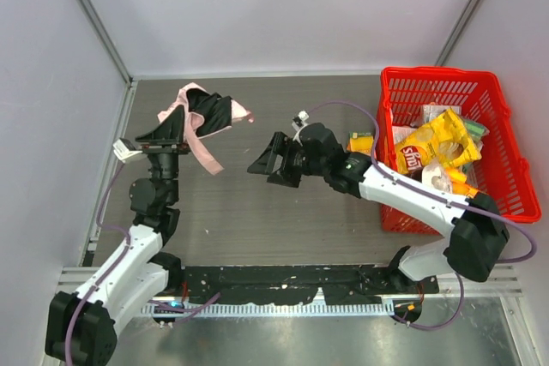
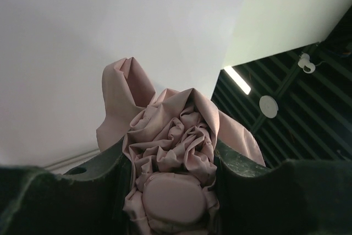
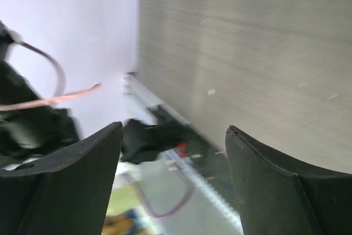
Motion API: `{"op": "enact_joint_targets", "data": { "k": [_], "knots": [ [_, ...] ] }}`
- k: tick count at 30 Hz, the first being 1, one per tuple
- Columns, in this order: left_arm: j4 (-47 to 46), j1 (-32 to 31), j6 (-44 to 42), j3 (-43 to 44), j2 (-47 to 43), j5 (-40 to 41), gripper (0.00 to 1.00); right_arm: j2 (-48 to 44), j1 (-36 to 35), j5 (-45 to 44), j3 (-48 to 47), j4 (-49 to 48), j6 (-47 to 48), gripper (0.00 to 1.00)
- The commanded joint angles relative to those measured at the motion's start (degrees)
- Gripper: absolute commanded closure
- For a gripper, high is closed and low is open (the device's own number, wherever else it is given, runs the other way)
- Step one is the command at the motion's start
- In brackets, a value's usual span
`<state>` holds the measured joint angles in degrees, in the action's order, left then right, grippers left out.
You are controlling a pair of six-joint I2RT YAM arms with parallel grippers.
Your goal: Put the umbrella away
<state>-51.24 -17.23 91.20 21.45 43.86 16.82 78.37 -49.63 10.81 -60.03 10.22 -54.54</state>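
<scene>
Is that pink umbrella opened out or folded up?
Folded up, though untidy: the umbrella is a crumpled bunch clamped between the left jaws, its strap hanging loose.

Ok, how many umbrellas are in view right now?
1. The pale pink thin-fabric compact umbrella is bunched in the left gripper, at the table's far left. Clutter in the red plastic basket could hide another.

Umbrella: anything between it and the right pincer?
Nothing visible. The umbrella is clamped in the left pincer. The right pincer is open and empty off to its right, and only table shows in the gap between them.
</scene>
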Motion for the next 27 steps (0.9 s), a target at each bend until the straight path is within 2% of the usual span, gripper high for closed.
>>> {"op": "enact_joint_targets", "data": {
  "k": [1,2,3,4,5,6,7,9,14,25,27],
  "knots": [
    [-21.9,0.1,-1.3,1.5,3.1,-5.2,1.00,3.4,2.7,16.1,-1.1,-9.8,-32.9,0.21],
    [-23.5,0.1,-1.4,1.6,3.7,-6.0,1.00,4.3,2.9,18.3,-1.2,-15.2,-36.8,0.21],
    [-24.4,0.1,-1.7,1.7,4.0,-6.8,1.00,5.7,3.6,19.6,-0.9,-18.1,-45.2,0.22],
    [-25.1,0.1,-2.3,1.8,4.3,-7.9,1.00,6.5,3.4,20.4,0.7,-26.0,-49.4,0.23],
    [-25.4,0.1,-2.9,1.9,4.4,-8.7,1.00,7.7,3.1,20.7,1.6,-29.7,-58.0,0.23],
    [-25.1,0.0,-3.6,2.0,4.5,-9.7,1.00,8.3,2.5,20.5,3.1,-35.7,-61.2,0.24],
    [-25.2,0.1,-4.2,1.9,4.5,-10.6,1.00,8.7,2.3,20.0,3.9,-38.3,-66.9,0.24],
    [-25.7,0.1,-5.1,1.6,4.7,-11.5,1.00,9.3,1.7,17.4,5.8,-43.6,-71.2,0.24],
    [-27.0,0.1,-7.7,1.7,5.3,-13.9,1.00,10.0,0.0,14.9,8.4,-48.7,-78.6,0.24],
    [-28.9,0.1,-11.2,4.5,7.9,-19.7,1.00,10.8,-1.9,17.9,8.3,-49.0,-79.9,0.24],
    [-29.6,0.1,-11.2,4.5,8.3,-19.2,1.00,10.8,-2.1,17.8,8.3,-50.6,-79.5,0.27]
  ]
}}
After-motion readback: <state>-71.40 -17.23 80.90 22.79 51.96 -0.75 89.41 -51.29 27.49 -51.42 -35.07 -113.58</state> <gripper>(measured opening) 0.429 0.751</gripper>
